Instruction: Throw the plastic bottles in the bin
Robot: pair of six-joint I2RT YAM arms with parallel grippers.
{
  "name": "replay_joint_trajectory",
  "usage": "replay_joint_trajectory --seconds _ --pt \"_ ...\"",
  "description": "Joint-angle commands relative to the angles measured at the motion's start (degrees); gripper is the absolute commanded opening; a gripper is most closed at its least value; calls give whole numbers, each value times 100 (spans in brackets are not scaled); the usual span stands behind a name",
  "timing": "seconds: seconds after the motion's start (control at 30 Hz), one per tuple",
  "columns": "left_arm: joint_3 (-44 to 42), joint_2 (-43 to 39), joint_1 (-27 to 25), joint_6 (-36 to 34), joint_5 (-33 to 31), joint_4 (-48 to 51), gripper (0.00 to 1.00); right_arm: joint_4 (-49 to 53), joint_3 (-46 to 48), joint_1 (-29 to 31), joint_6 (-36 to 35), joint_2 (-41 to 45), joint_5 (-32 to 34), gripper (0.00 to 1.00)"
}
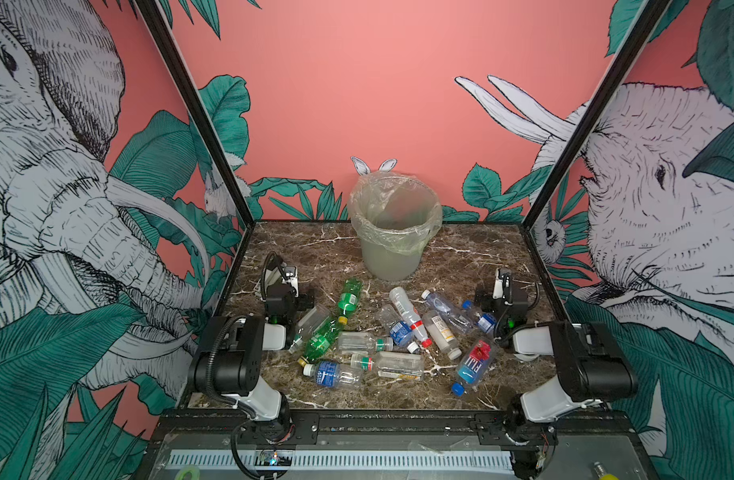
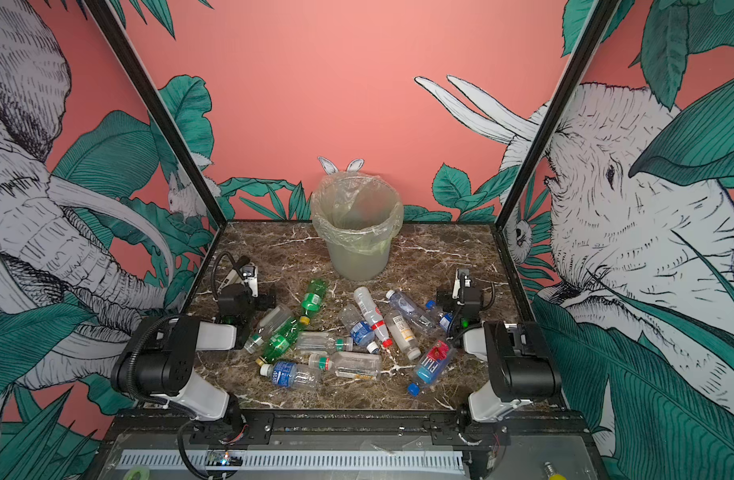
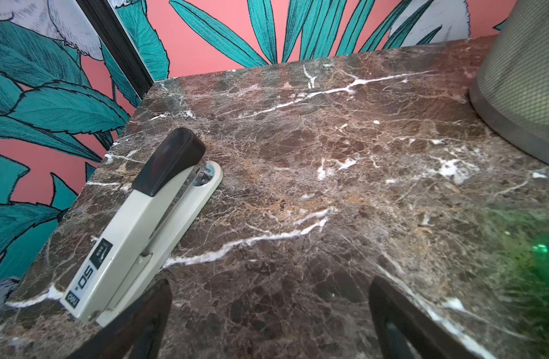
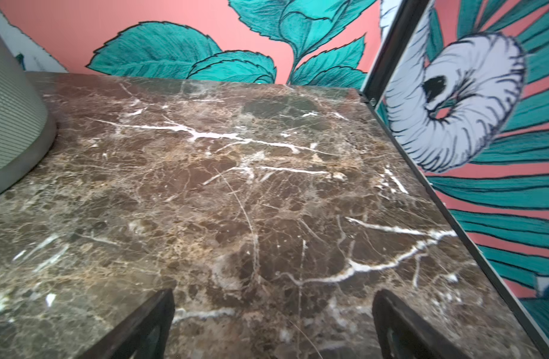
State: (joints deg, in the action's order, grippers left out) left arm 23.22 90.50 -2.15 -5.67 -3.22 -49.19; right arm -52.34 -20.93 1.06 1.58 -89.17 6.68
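Observation:
Several plastic bottles [image 1: 398, 332] lie in a loose pile mid-table in both top views, among them two green ones [image 1: 348, 297] and a blue-and-red labelled one [image 1: 475, 363]. The bin [image 1: 392, 232], grey-green with a clear bag over its rim, stands behind them at the back centre; its base shows in the left wrist view [image 3: 521, 77]. My left gripper [image 3: 270, 286] hovers open over bare marble left of the pile. My right gripper [image 4: 273, 293] is open over bare marble right of it. Neither holds anything.
A white-and-black stapler [image 3: 136, 230] lies beside my left gripper near the table's left edge. Black frame posts and patterned walls close in the marble table [image 1: 461, 249] on three sides. A green blur [image 3: 540, 258] at the left wrist view's edge is a nearby bottle.

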Motion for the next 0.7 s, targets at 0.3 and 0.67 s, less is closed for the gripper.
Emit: replay_joint_trajectory --seconds 0.3,0.67 --pt "42 -155 -4 -62 61 -40 100 -277 25 -16 102 65 294 99" --pt "50 -156 -4 -60 56 -28 100 -473 136 -18 174 83 518 99"
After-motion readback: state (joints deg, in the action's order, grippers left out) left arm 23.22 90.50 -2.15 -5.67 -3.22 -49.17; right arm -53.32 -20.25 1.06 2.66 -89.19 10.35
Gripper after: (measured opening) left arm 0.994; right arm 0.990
